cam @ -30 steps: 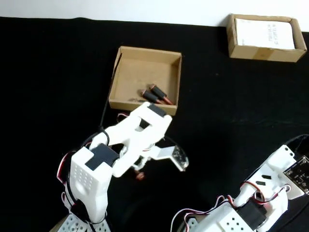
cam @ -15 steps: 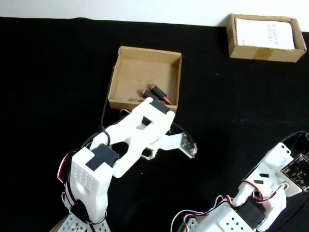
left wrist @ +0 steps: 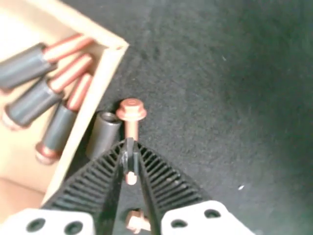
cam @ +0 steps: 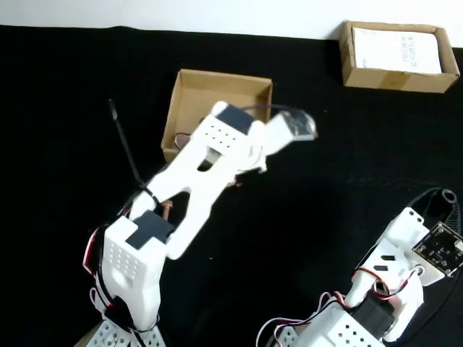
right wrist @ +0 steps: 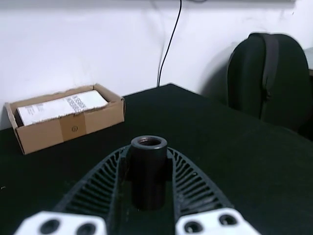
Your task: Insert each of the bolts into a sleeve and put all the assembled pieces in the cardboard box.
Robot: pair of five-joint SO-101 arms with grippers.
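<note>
My left gripper (left wrist: 130,152) is shut on the shaft of a copper bolt (left wrist: 131,110), its flanged head pointing away from the fingers. It hangs just outside a corner of the cardboard box (left wrist: 105,73), above a loose dark sleeve (left wrist: 102,133) that lies against the box wall. Three assembled pieces (left wrist: 36,100) lie inside the box. In the high view the left arm (cam: 217,148) stretches over the box (cam: 189,87). My right gripper (right wrist: 148,161) is shut on another dark sleeve (right wrist: 148,169), held upright with its bore showing, at the table's front right (cam: 441,199).
A second cardboard box (cam: 398,72) with a white booklet stands at the back right, and also shows far off (right wrist: 63,120). A loose copper bolt (cam: 166,211) lies on the black cloth by the left arm. A black cable (cam: 123,141) rises left of the arm. A dark chair (right wrist: 271,78) stands beyond the table.
The left arm has swung up and away from the front of the table to the box's near corner, carrying the bolt. The right gripper has shifted a little with its sleeve.
</note>
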